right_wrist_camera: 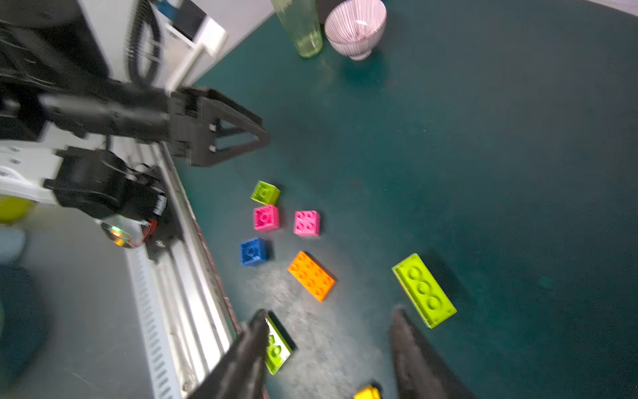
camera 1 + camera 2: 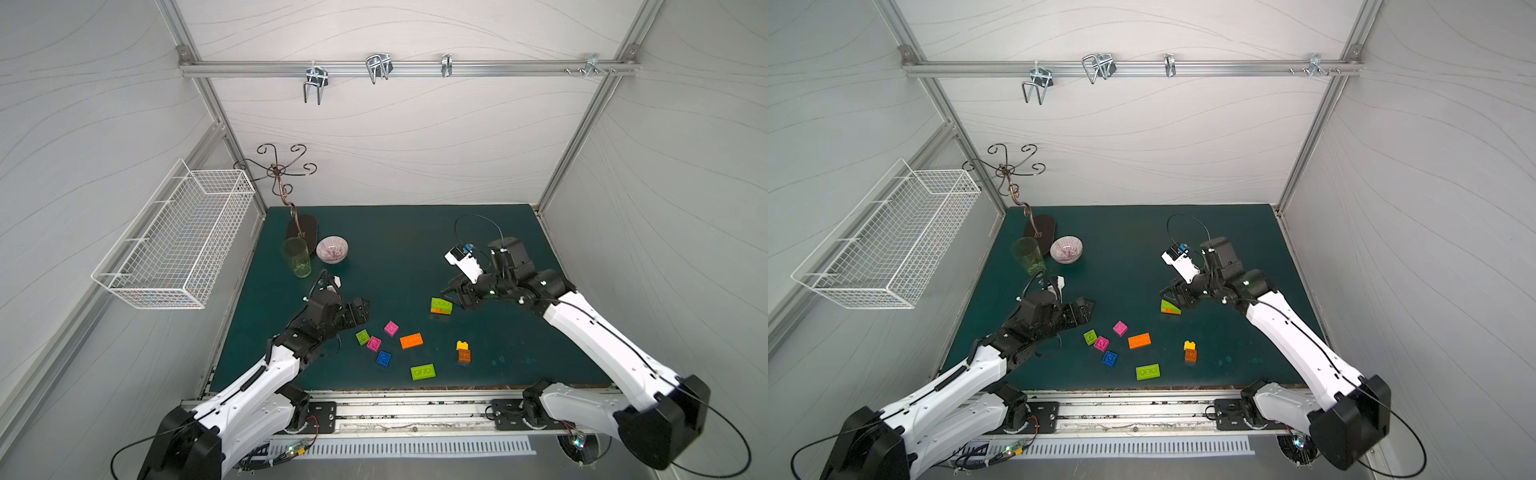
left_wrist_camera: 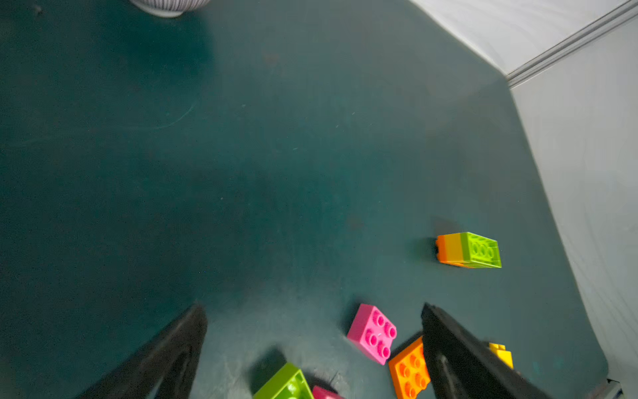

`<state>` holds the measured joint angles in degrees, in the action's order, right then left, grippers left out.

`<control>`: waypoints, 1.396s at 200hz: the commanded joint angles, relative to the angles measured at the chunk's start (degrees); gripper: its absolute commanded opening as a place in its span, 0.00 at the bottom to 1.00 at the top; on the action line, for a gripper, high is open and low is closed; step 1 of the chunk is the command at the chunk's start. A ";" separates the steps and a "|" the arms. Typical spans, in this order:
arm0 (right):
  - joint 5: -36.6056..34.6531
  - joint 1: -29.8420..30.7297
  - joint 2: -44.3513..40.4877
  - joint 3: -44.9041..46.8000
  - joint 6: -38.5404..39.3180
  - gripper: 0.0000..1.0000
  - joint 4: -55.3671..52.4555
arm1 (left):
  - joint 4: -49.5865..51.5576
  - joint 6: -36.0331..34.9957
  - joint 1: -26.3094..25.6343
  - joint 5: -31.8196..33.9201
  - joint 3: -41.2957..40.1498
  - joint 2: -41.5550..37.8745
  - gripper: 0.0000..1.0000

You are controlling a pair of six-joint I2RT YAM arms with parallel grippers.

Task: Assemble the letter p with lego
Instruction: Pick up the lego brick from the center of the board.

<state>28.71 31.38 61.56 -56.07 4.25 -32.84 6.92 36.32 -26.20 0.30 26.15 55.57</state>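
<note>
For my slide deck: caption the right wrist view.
Open right gripper hovers over scattered lego bricks on a teal mat, left gripper, bowl and glass beyond.

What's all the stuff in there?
mat: one, dark teal, tabletop
square bricks: four, lime, two magenta, blue, front middle
oblong bricks: two, orange and lime, beside those
small stack: one, yellow on orange, front
bigger stack: one, lime on orange, middle
bowl: one, pink-striped, far left
glass: one, green, beside bowl
stand: one, dark metal, far corner
basket: one, white wire, left wall
left gripper: one, black, open, by square bricks
right gripper: one, black, open, by bigger stack
</note>
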 commanded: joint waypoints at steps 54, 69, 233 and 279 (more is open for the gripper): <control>-8.78 -1.98 -12.53 8.15 -26.58 0.99 -1.38 | 29.87 13.62 -11.80 8.80 13.74 6.67 0.99; -17.16 -2.24 -11.87 6.31 -30.17 0.99 -5.88 | 32.50 17.65 -12.30 6.86 14.72 8.04 0.99; -3.20 -6.15 -9.14 13.72 -28.24 0.75 0.52 | 37.73 28.11 -12.39 -1.43 25.95 30.12 0.83; -2.43 -6.15 -9.25 13.80 -28.38 0.70 -0.31 | 37.12 27.84 -12.26 -0.73 27.11 32.79 0.72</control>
<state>24.77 25.36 52.40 -41.91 -24.05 -32.97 43.16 63.75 -38.44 -0.91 50.92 87.13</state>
